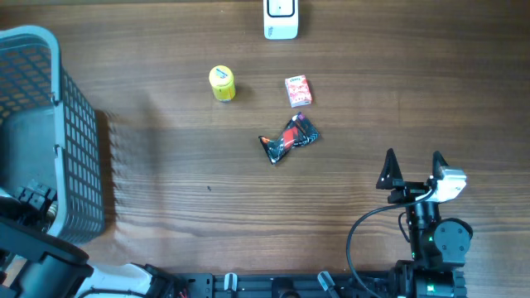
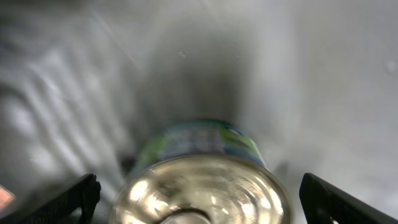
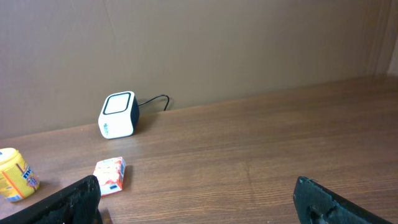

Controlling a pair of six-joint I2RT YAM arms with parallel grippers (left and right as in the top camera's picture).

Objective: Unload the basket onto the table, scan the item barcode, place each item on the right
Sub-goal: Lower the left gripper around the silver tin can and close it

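1. Overhead: the grey mesh basket (image 1: 58,124) fills the left edge of the frame. The left arm reaches into it at lower left, and its contents are hidden here. On the bench (image 1: 248,215), a yellow tub (image 1: 222,84), a small box (image 1: 297,90) and a dark red packet (image 1: 287,139) lie near the centre. The white scanner (image 1: 281,18) sits at top centre. The right end effector (image 1: 412,165), at lower right, is spread wide and empty.
2. Left wrist: the view is blurred. The left end effector (image 2: 199,205) is wide open, its tips in the bottom corners either side of a tin (image 2: 202,180) with a shiny top and a green-blue label, inside the basket. I cannot tell whether they touch. This looks like the pick-up step. Next it should close on the tin, lift it out and turn its barcode to the scanner.
3. Right wrist: the scanner is at upper left, with the box and tub at lower left. Nothing is between the jaws.
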